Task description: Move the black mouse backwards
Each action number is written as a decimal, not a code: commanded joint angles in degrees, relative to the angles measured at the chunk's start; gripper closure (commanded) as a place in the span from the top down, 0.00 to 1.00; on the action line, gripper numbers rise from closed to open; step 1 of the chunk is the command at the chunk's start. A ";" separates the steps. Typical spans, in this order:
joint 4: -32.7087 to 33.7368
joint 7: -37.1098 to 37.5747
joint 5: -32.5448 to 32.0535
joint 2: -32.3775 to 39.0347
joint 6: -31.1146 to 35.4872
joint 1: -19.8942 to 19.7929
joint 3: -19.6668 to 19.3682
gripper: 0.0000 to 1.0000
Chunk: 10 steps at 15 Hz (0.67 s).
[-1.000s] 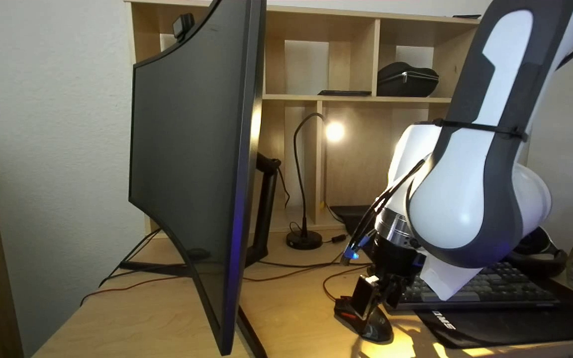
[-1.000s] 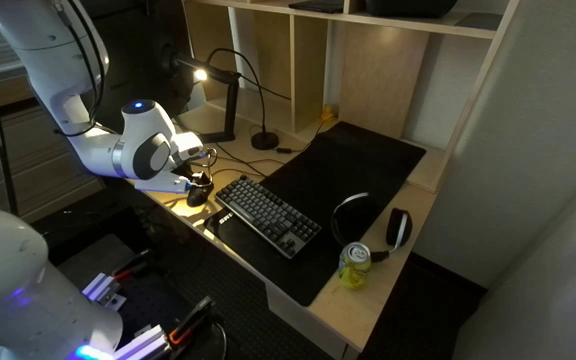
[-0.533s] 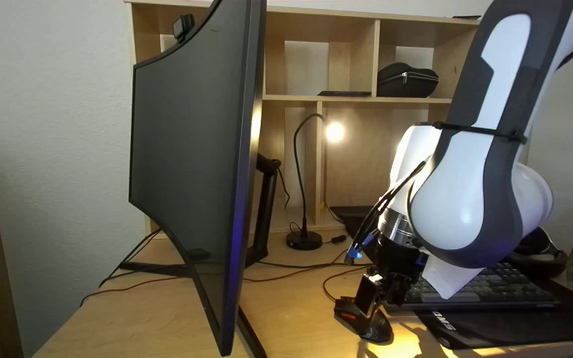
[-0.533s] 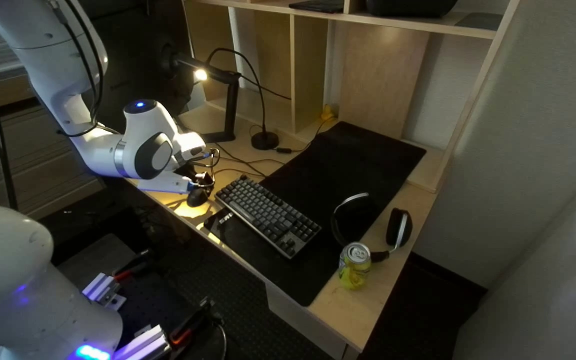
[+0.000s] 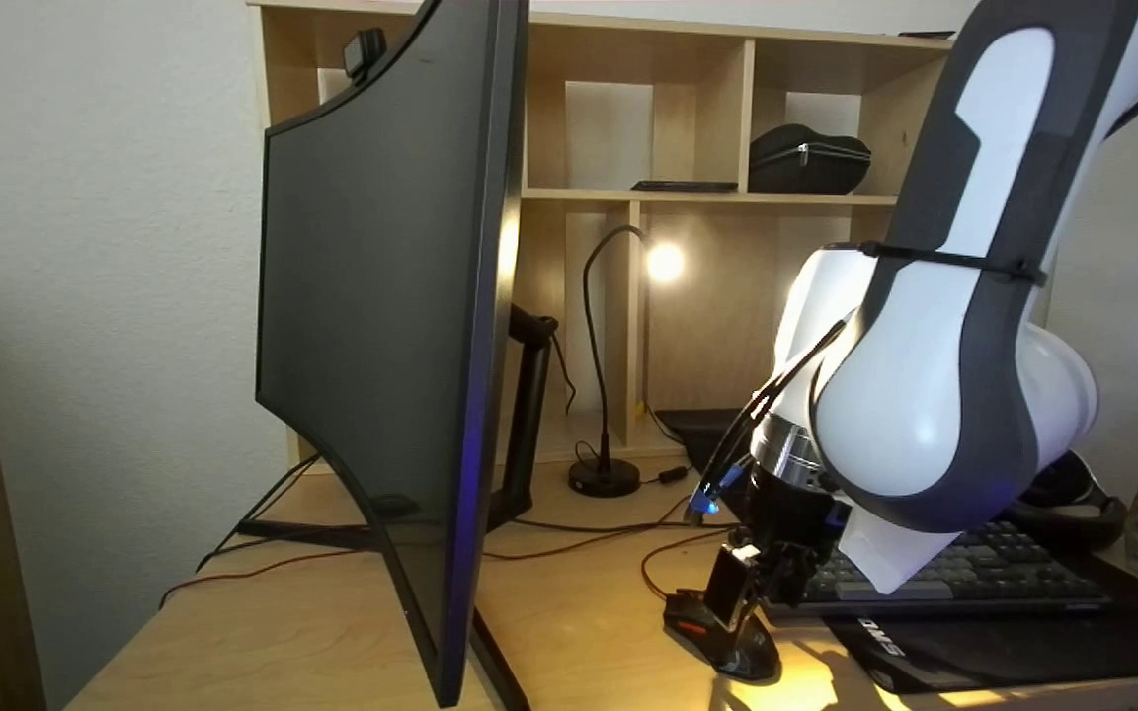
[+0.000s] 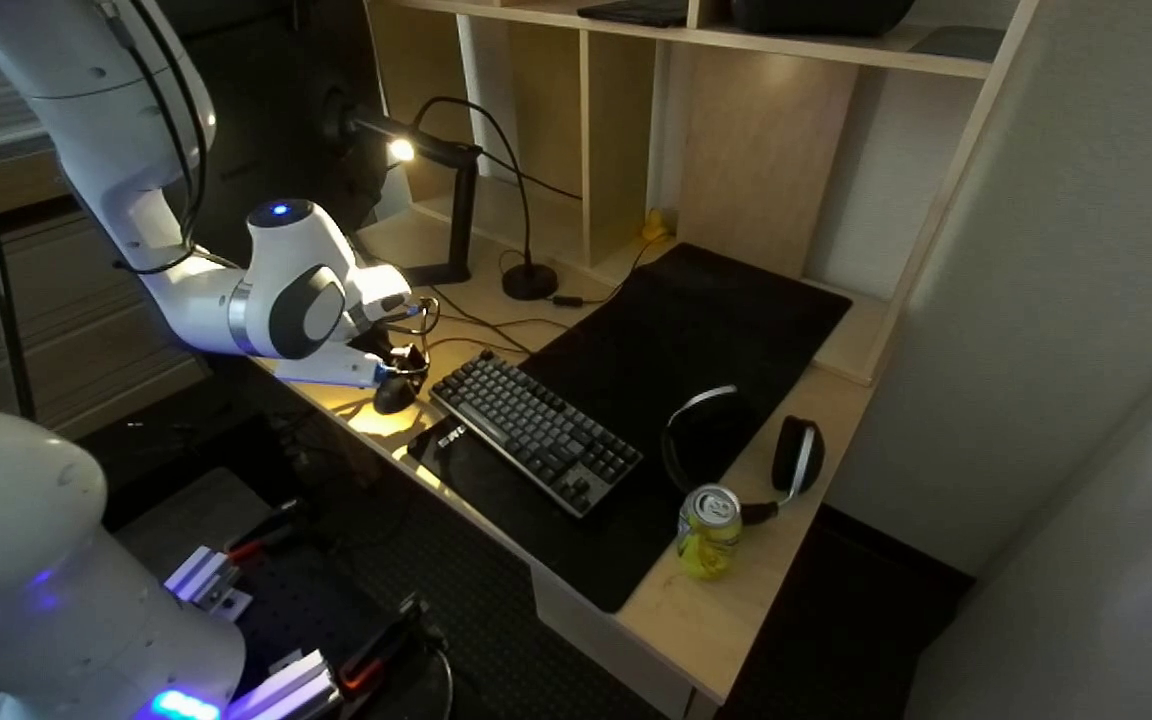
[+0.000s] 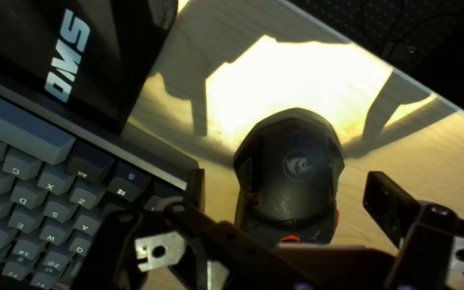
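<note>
The black mouse (image 7: pixel 296 161) lies on the wooden desk, its domed back with a pale logo under the wrist camera. It also shows in both exterior views (image 5: pixel 753 652) (image 6: pixel 394 398). My gripper (image 7: pixel 288 189) is open, with one finger on each side of the mouse and a visible gap to each. The gripper hangs over the mouse in both exterior views (image 5: pixel 757 591) (image 6: pixel 404 365). The mouse's front end is hidden behind the gripper in the wrist view. The fingertips are a few centimetres above the desk.
A keyboard (image 7: pixel 34 193) lies close beside the finger at the left of the wrist view, on a black mat (image 6: pixel 696 330). The desk's front edge (image 7: pixel 336 32) is near the mouse. A monitor (image 5: pixel 381 296), lamp (image 5: pixel 605 476), headphones (image 6: pixel 798 455) and can (image 6: pixel 709 530) stand around.
Over the first half second the gripper shifted slightly toward the keyboard side. Since then nothing has visibly moved. The mouse has stayed in place.
</note>
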 commanded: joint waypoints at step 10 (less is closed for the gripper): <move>-0.21 -2.36 9.92 7.09 14.10 10.25 -3.39 1.00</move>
